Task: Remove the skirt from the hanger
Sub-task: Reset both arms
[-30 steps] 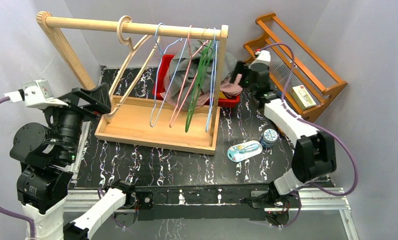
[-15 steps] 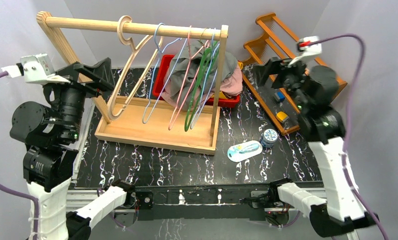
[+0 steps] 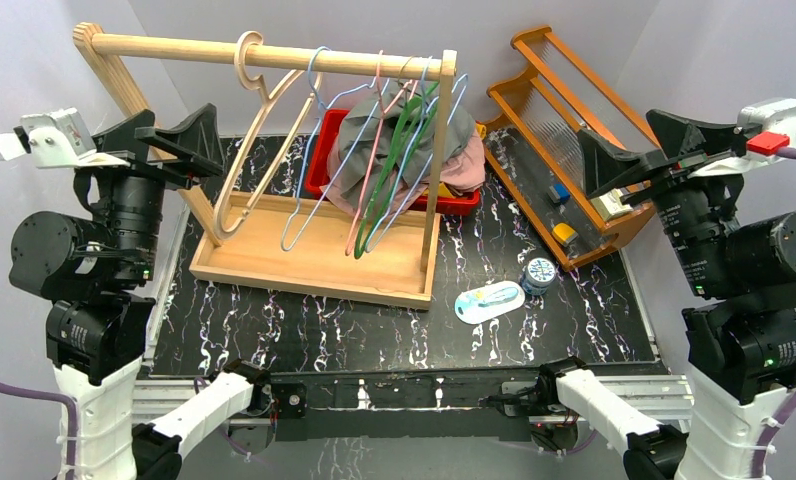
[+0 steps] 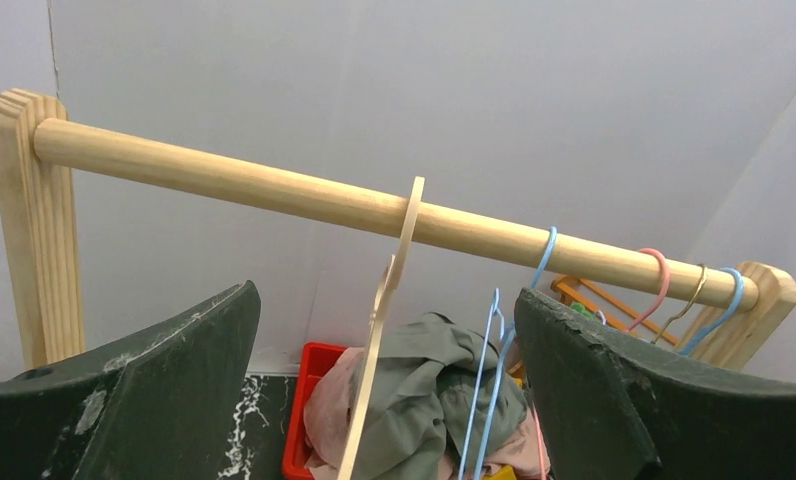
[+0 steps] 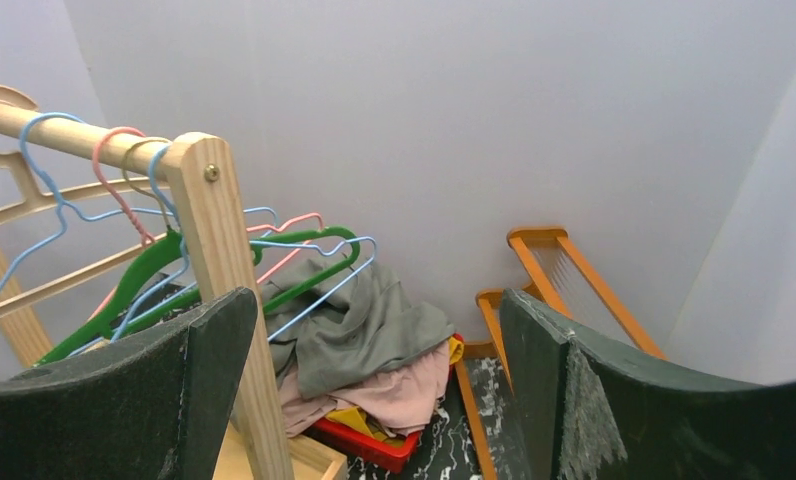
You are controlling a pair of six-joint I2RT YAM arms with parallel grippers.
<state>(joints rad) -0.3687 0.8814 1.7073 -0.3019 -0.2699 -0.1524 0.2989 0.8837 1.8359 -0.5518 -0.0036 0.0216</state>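
Marble tabletop (image 3: 374,330), right end effector (image 3: 619,135) pulled back

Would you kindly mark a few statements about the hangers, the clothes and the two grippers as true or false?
1. The left gripper and the right gripper are both open and hold nothing. True.
2. The grey garment hangs on the green hanger. False: it lies heaped in the red bin, and the green hanger looks bare.
3. The wooden hanger hangs on the rail. True.
4. The red bin stands inside the rack's wooden tray. False: it stands behind the tray, on the table.
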